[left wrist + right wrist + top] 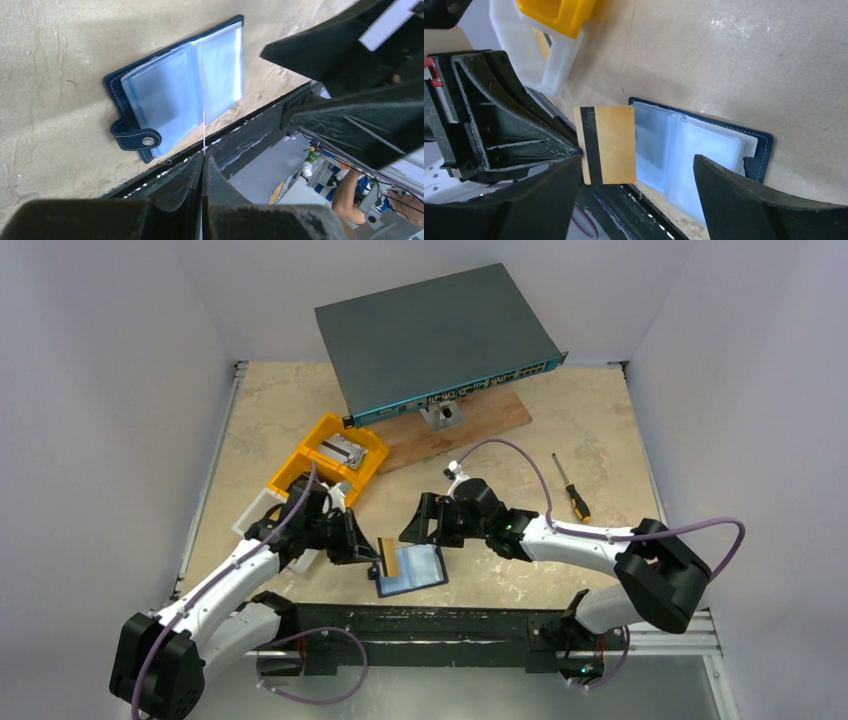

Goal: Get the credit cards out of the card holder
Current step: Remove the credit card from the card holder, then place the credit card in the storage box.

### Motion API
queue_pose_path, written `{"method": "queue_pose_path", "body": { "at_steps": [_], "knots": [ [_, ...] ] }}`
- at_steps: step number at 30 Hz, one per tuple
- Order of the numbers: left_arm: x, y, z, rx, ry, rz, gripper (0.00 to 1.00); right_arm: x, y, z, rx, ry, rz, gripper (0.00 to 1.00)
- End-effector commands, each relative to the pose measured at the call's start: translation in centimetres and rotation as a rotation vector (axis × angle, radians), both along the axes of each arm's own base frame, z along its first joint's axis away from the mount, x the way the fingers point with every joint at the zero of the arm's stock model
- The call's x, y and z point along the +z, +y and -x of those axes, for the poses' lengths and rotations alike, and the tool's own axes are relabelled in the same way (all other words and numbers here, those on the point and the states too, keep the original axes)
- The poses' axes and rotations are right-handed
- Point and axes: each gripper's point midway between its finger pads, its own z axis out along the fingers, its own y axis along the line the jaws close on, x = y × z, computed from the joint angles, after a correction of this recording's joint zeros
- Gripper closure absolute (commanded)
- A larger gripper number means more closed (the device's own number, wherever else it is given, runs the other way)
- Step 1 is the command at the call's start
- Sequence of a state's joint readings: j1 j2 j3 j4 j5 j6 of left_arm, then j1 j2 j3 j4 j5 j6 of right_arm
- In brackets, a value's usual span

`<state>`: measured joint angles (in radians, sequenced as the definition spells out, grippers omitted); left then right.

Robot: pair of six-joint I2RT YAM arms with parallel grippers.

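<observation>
Right wrist view: the left gripper (574, 149) pinched 1 thin orange-yellow rectangular card (608, 145), black-striped, by its edge, over the open dark navy folding card holder (704, 150) lying on the beige table (734, 65). The right gripper (639, 170) hung wide open above.

**Bystanders on the beige surface**

At twelve o'clock on the mottled beige stone-look surface (600, 420), a flat dark grey metal network switch (430, 335) with a teal port-lined front lies tilted on a brown wooden board (480, 422). A small grey metal bracket (441, 416) stands on the board under the switch's front edge. Toward ten o'clock sit open yellow plastic bins (318, 472), one holding silvery cards. A white plastic tray (252, 514) touches them at their eight o'clock side. At two o'clock lies a slim screwdriver with a black-and-yellow handle (573, 490), well apart from the board.
</observation>
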<state>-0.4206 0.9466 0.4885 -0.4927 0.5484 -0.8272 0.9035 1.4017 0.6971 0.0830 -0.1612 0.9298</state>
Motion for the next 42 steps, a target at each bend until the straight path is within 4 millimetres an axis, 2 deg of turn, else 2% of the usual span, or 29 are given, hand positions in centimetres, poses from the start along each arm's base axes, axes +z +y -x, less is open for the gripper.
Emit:
{"method": "queue_pose_path", "body": {
  "at_steps": [1,4,8,12,16,19,23,27,31,36,38,42],
  "knots": [
    [3.6,-1.0,-1.0,0.004,-0.047,0.126,1.0,3.0,1.5,-0.6,0.026,-0.02,-0.247,0.15],
    [4.7,-1.3,-1.3,0.014,-0.051,0.186,1.0,4.0,1.7,-0.6,0.024,-0.006,-0.357,0.12],
    [6.4,-1.6,-1.9,0.031,-0.062,0.272,1.0,5.4,2.0,-0.3,0.026,0.02,-0.495,0.12],
    [7.8,-1.9,-2.2,0.039,-0.072,0.336,1.0,6.0,2.5,0.0,0.035,0.077,-0.615,0.15],
    [8.6,-2.2,-2.3,0.034,-0.073,0.381,1.0,7.0,3.0,0.3,0.057,0.131,-0.735,0.23],
    [8.6,-2.2,-2.3,0.037,-0.069,0.382,1.0,7.3,2.8,0.4,0.055,0.168,-0.807,0.36],
    [8.4,-2.1,-2.1,0.037,-0.061,0.377,1.0,7.0,2.6,0.6,0.047,0.214,-0.847,0.76],
    [8.1,-2.1,-2.1,0.037,-0.055,0.376,1.0,7.0,2.7,0.7,0.054,0.23,-0.864,0.99],
    [7.9,-2.1,-2.1,0.032,-0.048,0.375,1.0,7.3,2.8,0.7,0.062,0.224,-0.868,1.0],
    [8.1,-2.2,-2.2,0.031,-0.05,0.382,0.74,7.5,3.0,0.6,0.061,0.23,-0.874,1.0],
    [8.1,-2.2,-2.3,0.03,-0.052,0.382,0.69,7.8,2.9,0.7,0.065,0.235,-0.891,1.0],
    [7.9,-2.2,-2.3,0.032,-0.046,0.378,0.67,8.3,3.0,0.6,0.068,0.245,-0.914,1.0]
  ]
}}
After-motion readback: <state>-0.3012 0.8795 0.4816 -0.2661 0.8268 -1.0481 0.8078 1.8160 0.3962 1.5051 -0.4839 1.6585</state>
